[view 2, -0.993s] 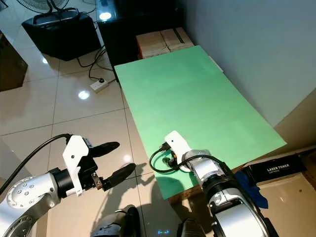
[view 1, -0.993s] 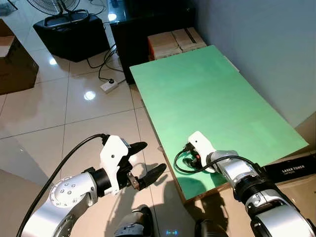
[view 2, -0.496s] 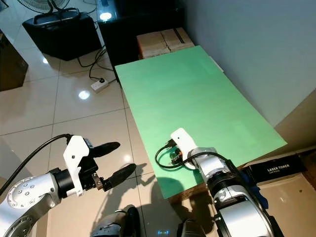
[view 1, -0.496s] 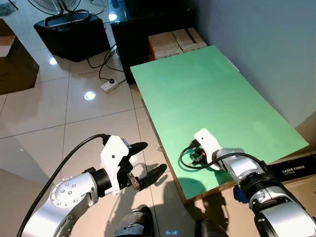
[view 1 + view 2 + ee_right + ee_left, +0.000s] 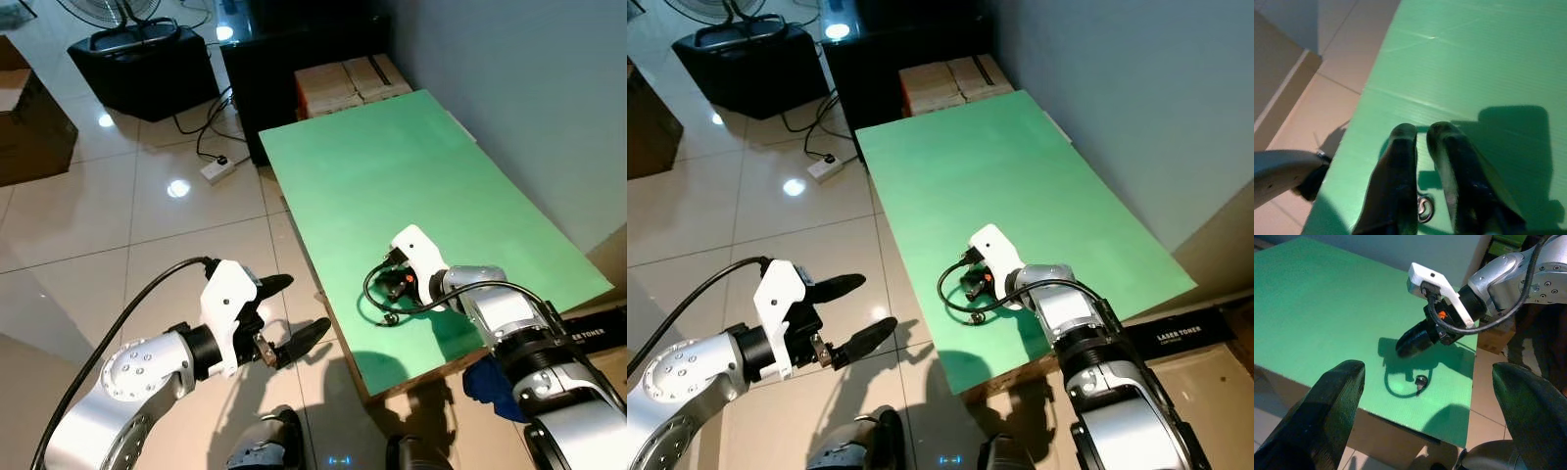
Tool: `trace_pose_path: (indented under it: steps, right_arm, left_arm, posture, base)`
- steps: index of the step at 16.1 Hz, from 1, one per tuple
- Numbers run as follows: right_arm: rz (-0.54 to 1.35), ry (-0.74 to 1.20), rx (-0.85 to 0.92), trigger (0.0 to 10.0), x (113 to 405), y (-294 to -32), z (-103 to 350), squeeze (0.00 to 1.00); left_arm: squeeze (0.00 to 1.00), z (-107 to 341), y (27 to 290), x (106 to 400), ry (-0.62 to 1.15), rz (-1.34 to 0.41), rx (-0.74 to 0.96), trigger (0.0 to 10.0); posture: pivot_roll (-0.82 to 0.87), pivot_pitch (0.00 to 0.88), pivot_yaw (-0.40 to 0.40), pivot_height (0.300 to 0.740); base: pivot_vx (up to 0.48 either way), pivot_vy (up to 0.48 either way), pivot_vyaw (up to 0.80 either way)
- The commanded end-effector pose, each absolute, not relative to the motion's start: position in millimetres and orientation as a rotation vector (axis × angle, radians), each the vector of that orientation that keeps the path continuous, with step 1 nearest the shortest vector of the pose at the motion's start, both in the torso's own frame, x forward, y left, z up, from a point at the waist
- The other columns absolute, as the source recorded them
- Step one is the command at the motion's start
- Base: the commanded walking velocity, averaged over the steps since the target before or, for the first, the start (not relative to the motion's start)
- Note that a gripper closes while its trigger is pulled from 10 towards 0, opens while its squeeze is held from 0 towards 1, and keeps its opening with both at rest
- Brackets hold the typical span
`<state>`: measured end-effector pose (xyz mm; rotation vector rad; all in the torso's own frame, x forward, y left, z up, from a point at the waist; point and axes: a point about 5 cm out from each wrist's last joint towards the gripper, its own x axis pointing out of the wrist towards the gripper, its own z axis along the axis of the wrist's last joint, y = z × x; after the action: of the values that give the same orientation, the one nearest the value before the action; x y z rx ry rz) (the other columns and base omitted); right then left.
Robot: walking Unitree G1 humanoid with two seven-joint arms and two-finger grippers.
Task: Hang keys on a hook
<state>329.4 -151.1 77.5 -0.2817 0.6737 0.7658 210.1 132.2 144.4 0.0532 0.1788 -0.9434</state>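
Note:
A small key ring (image 5: pixel 389 318) lies on the green board (image 5: pixel 392 176) near its front edge, also visible as the key ring (image 5: pixel 1420 380) in the left wrist view. My right gripper (image 5: pixel 394 288) hovers just above and beyond it, fingers pressed close together with nothing seen between them. In the right wrist view the key ring (image 5: pixel 1422 208) shows on the board under the fingers (image 5: pixel 1400 161). My left gripper (image 5: pixel 306 305) is open, held over the floor tiles left of the board's front corner. A black cable (image 5: pixel 370 294) loops off the right wrist.
Cardboard boxes (image 5: pixel 348 83) sit beyond the board's far end beside a dark cabinet (image 5: pixel 294 39). A black case (image 5: pixel 142 69) with a fan and a power strip (image 5: pixel 217 169) lie on the tiled floor to the left. A grey wall (image 5: pixel 529 88) runs along the board's right side.
My right gripper has risen and shifted right and farther over the board, uncovering the key ring on the surface. The left gripper has barely moved.

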Motion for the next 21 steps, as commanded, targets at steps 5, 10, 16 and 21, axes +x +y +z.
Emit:
trace_pose_path:
  steps: [5,10,16,21]
  right_arm:
    - [0.919,0.769,-0.366,10.0,314,-157,87,1.00]
    - [0.899,0.814,-0.383,10.0,312,-154,74,1.00]
    - [0.900,0.841,-0.435,10.0,316,-152,71,1.00]
    - [0.911,0.787,-0.539,10.0,323,-154,64,1.00]
  left_arm:
    - [0.00,142,131,208,0.198,-0.955,0.050,10.0]
    - [0.00,143,132,207,0.202,-0.959,0.052,10.0]
    - [0.00,144,132,208,0.205,-0.966,0.052,10.0]
    - [0.00,144,131,208,0.205,-0.965,0.052,10.0]
  posture:
    - [0.02,0.217,0.062,0.740]
    - [0.03,0.224,0.068,0.740]
    - [0.03,0.235,0.075,0.740]
    - [0.03,0.242,0.074,0.740]
  base:
    - [0.000,0.000,0.00]
    - [0.000,0.000,0.00]
    - [0.000,0.000,0.00]
    - [0.000,0.000,0.00]
